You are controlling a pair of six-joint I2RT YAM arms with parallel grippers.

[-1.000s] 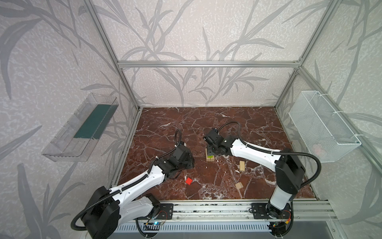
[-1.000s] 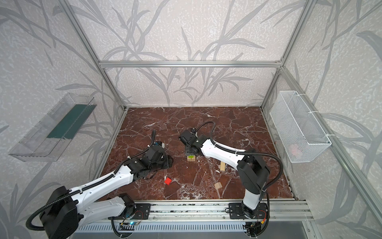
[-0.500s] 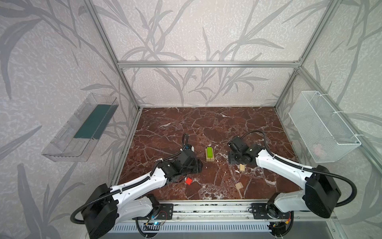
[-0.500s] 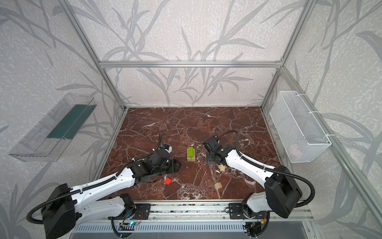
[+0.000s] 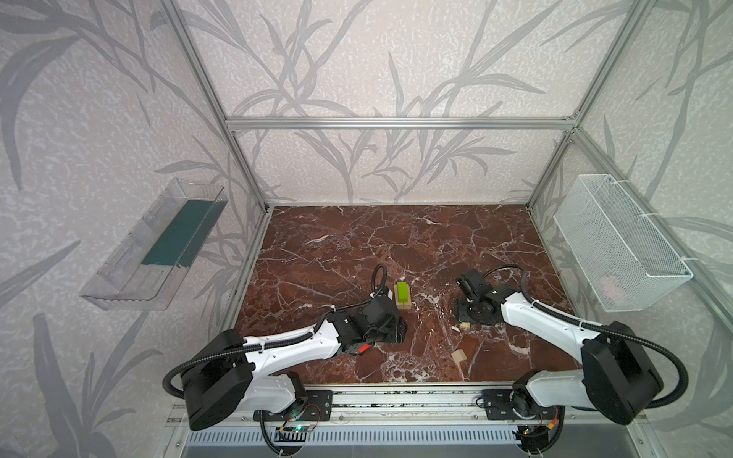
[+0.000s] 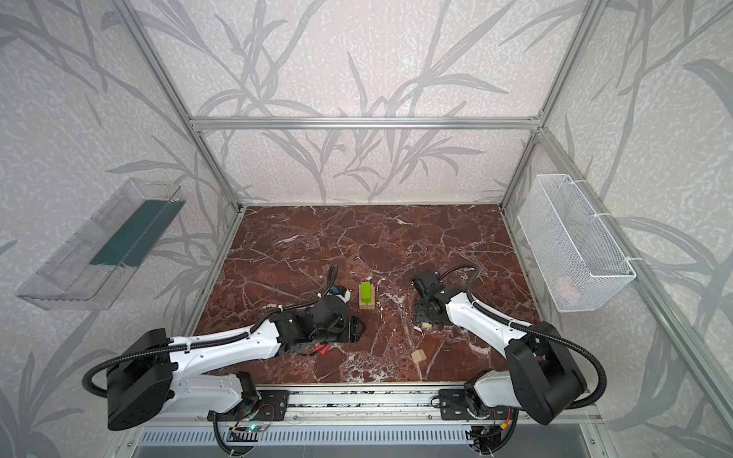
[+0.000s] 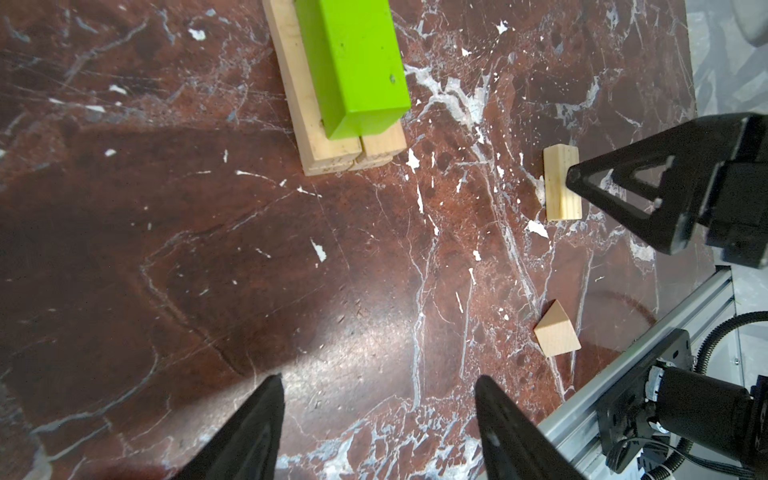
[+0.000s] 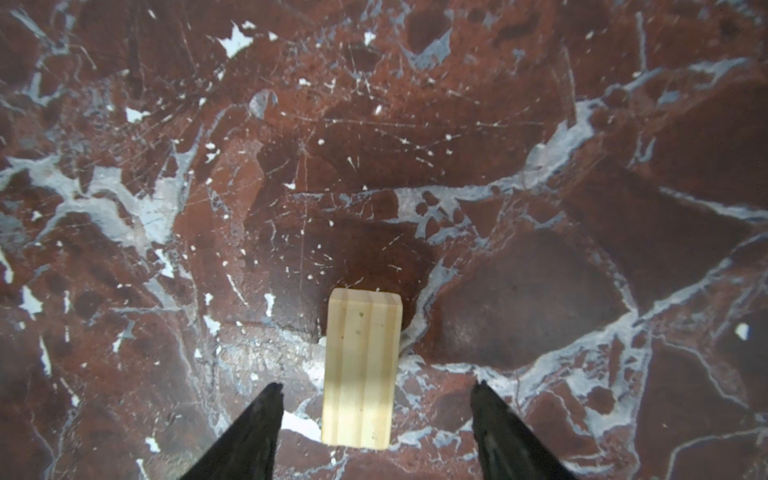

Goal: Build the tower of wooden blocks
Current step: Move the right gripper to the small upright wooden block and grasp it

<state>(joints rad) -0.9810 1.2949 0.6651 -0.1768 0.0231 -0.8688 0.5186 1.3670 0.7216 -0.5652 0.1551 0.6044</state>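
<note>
Tower's barely begun: the lime-green bar (image 7: 353, 66) sits atop two pale bars (image 7: 328, 141), ahead of the left claw (image 7: 378, 378), whose jaws stand apart, empty. The right claw (image 8: 376, 385) is spread too, a loose pale bar (image 8: 361, 357) between its tips, ungripped. The wedge (image 7: 557, 334) and, probably, the red block (image 5: 363, 349) wait on the table (image 5: 357, 246).

I see my red-marble bench (image 5: 337, 246) carrying two pale bars (image 7: 328, 151) laid side by side, a lone pale bar (image 8: 359, 370) well apart, a pale wedge (image 7: 556, 336) nearer the front edge, and a red block (image 5: 363, 349), partly hidden.
</note>
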